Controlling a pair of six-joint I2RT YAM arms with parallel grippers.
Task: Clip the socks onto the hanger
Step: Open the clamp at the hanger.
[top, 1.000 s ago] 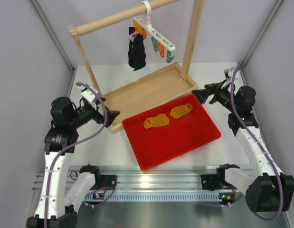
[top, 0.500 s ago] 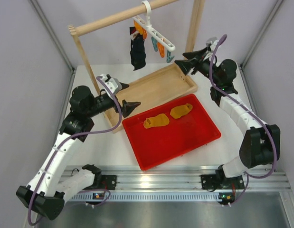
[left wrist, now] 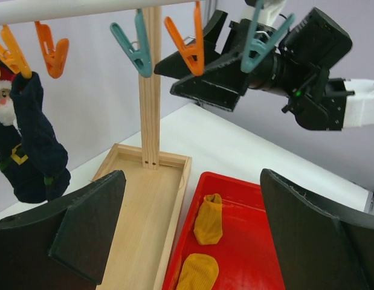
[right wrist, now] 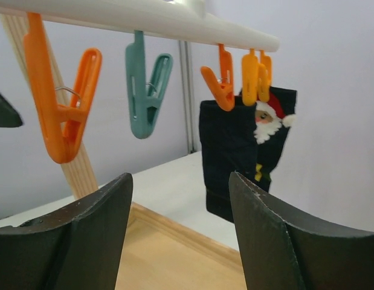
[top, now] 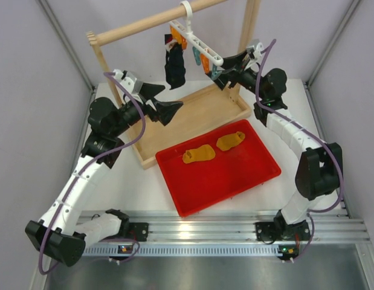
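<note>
Top external: I saw left gripper point(top: 173, 96), right gripper point(top: 218, 67) spread, empty; socks point(top: 199, 155) in tray point(top: 235, 181); right one, close to hanger point(top: 199, 43), risked knocking it.

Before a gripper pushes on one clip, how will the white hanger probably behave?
The white hanger hangs by a single hook on the round wooden rail, so it will probably swing or twist away. Its clips dangle under the bar, so they may rock too. It looks like thin plastic, so it is likely light.
</note>
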